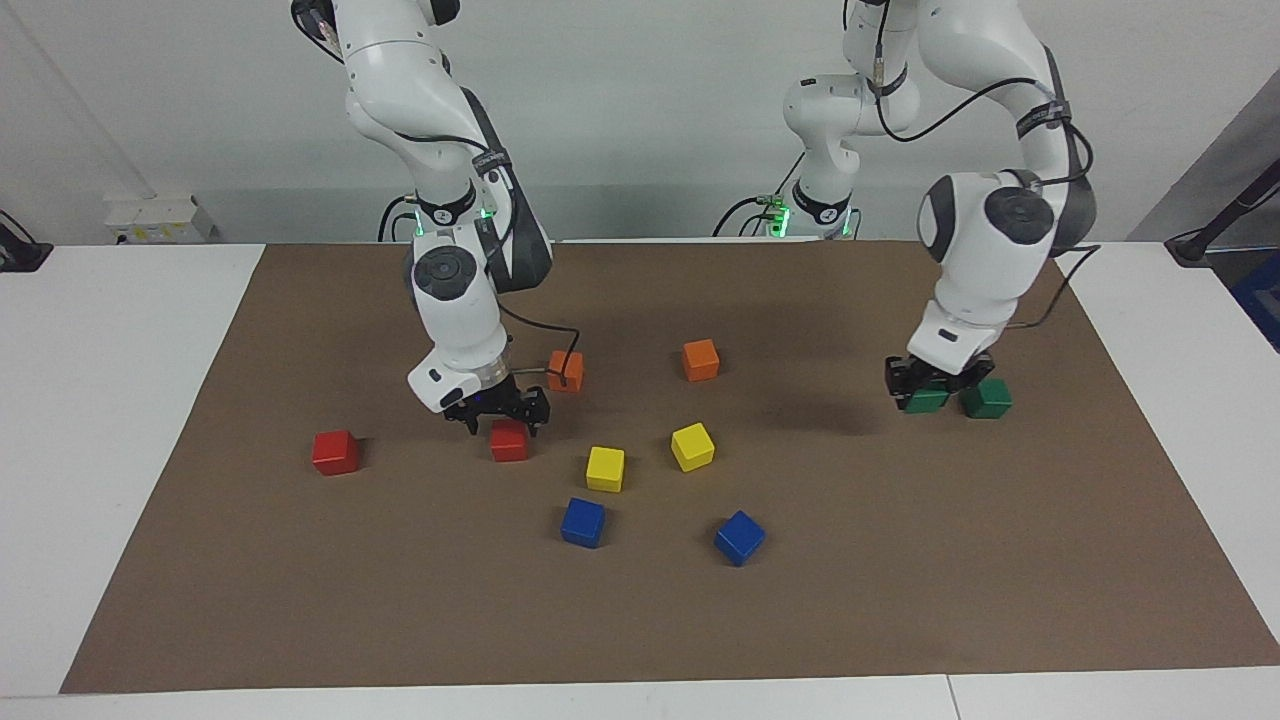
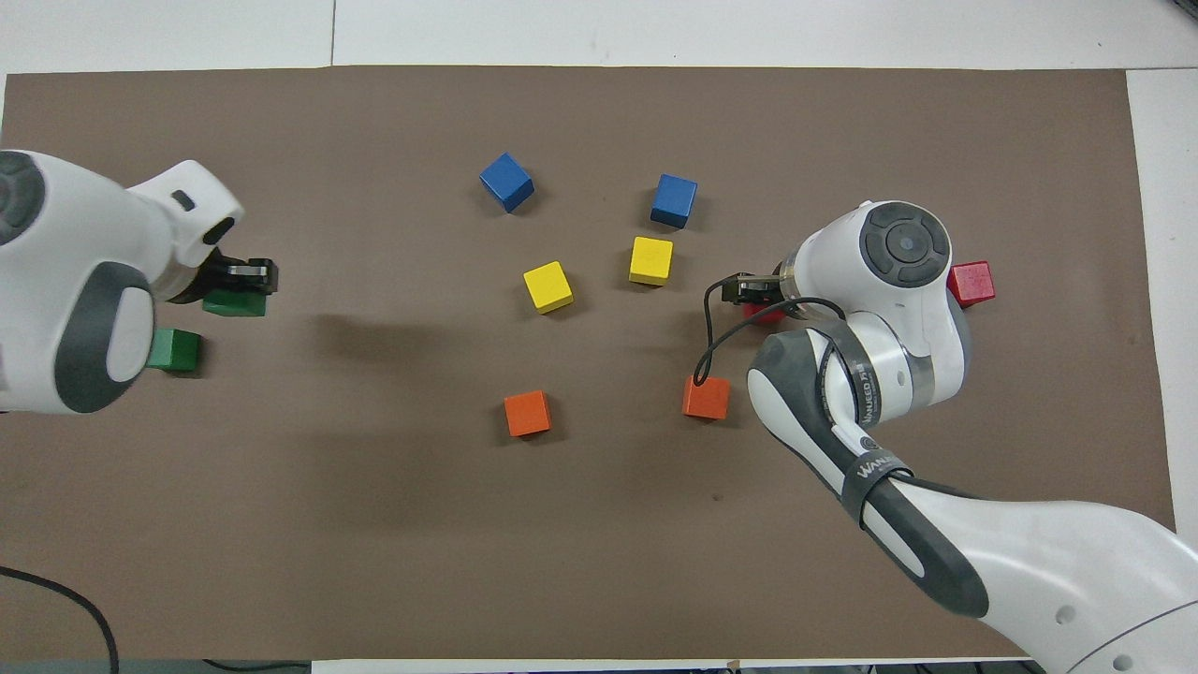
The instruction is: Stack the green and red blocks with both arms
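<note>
Green and red blocks, four small matte cubes with crisp edges, are spread over a brown mat on a white table. One green block is clamped in the left gripper and carried in the air just beside the second green block, which rests on the mat toward the left arm's end of the table. The step in hand is judged to be the carrying of this cube to its partner; next, the held cube has to be lifted above the resting one, squared up over it and set down flat before the grip is released.

The right gripper is spread wide and lowered around a red block near the middle of the mat, its fingertips on either side of the cube; whether the cube is touched cannot be told. A closing squeeze is judged to be called for next, then a carry to the other red block, which lies toward the right arm's end of the table.

Two orange blocks, two yellow blocks and two blue blocks of the same shape are scattered between them and are no part of the task. The mat looks dull and papery, the cubes smooth and painted, the arms glossy white with dark joint caps
</note>
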Controlling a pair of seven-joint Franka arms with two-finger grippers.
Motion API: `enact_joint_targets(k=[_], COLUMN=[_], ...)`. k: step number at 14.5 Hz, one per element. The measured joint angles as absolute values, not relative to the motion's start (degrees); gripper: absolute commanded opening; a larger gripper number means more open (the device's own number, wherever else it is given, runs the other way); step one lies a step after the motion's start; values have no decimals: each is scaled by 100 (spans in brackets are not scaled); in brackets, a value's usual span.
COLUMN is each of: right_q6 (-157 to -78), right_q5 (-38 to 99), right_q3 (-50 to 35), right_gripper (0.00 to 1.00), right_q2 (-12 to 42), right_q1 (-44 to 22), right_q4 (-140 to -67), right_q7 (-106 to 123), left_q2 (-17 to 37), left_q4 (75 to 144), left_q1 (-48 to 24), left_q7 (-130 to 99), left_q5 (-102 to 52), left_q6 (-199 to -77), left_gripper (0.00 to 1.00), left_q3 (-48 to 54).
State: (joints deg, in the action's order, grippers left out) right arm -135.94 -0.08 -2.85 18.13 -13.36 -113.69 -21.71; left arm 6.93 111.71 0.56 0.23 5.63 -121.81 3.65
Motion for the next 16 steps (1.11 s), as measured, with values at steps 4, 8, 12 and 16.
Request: enact_joint_targets(k=[4,8,12,16], right_q6=[-13670,-13304,-12418,-12353], right_q5=[-51,-228,-243,-243], right_q3=[-284,-229,-182,-164], right_gripper=[0,0,0,0], right_q2=[1924,1910,1599,1424], right_q1=[-1334,-1239,-585,422], right_q4=[-11369,-11119,-10520,-10480], right_q7=[-2152,-1763,-323,1069], left_q2=[652,654,693,781], left_q4=[11244,11362,11666,11739], left_q1=[1155,1381,1396,1470], left_q7=[1793,2361,2594,2997], left_q5=[535,479,224,-152], left_q6=[-12174,-12266,-12659,-12808], left_gripper=[0,0,0,0], left_q3=[357,378,382,381])
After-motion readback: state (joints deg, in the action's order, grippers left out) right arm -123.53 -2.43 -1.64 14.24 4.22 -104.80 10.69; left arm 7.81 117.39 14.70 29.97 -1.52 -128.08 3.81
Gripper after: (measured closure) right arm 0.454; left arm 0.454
